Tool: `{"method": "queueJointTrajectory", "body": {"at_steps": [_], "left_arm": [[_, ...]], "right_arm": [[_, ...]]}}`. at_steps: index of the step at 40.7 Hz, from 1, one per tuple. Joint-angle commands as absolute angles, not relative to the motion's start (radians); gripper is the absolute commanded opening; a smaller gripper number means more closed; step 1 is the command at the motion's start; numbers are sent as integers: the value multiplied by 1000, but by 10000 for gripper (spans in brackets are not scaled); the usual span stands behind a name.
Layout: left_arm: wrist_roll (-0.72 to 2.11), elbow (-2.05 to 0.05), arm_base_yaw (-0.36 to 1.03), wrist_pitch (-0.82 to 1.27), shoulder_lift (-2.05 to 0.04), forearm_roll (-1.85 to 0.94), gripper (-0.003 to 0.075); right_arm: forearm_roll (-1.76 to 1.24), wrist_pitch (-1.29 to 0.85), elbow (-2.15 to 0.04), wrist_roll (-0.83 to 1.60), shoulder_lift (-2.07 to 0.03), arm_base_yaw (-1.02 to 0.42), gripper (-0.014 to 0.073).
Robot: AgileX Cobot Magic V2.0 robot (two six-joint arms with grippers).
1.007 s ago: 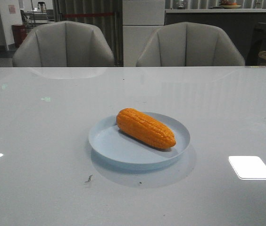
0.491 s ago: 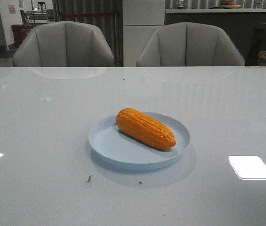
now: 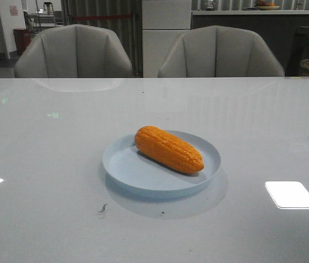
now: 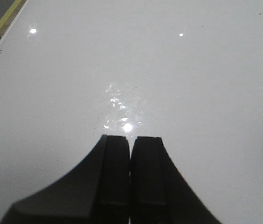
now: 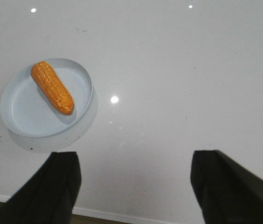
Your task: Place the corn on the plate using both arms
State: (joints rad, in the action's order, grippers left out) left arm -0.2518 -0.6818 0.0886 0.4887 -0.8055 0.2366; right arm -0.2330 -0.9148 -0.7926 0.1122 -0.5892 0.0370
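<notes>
The orange corn (image 3: 169, 149) lies slantwise in the pale-blue plate (image 3: 127, 167) at the middle of the white table. Both also show in the right wrist view, the corn (image 5: 52, 87) on the plate (image 5: 24, 112). No gripper shows in the front view. My right gripper (image 5: 134, 156) is open and empty, high above the table's near edge, well away from the plate. My left gripper (image 4: 131, 140) is shut on nothing above bare table; only the plate's edge shows at the right of its view.
Two grey chairs (image 3: 75, 52) stand behind the table's far edge. The table's near edge (image 5: 122, 215) shows below the right fingers. A dark speck (image 3: 103, 207) lies on the table in front of the plate. Bright lamp reflections (image 3: 290, 194) sit on the glossy top.
</notes>
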Motion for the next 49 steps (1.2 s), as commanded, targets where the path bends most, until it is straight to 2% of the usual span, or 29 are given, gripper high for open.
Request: {"method": "queueJointTrajectory", "body": {"at_steps": [1, 6, 19, 30, 40, 49], "left_arm": [[-139, -707, 87, 402, -751, 167, 95], [76, -660, 87, 323, -666, 84, 95], [81, -336, 87, 20, -295, 67, 95], [81, -107, 87, 0, -5, 65, 95], [79, 52, 87, -93, 28, -27, 95], [79, 48, 87, -12, 26, -60, 95]], "right_arm": [[-248, -848, -817, 114, -591, 43, 591], [-248, -847, -817, 114, -591, 43, 591], [-248, -846, -817, 114, -591, 43, 591], [-248, -846, -817, 114, -591, 43, 591], [-248, -846, -817, 114, -590, 43, 591], [-248, -845, -817, 114, -590, 43, 591]]}}
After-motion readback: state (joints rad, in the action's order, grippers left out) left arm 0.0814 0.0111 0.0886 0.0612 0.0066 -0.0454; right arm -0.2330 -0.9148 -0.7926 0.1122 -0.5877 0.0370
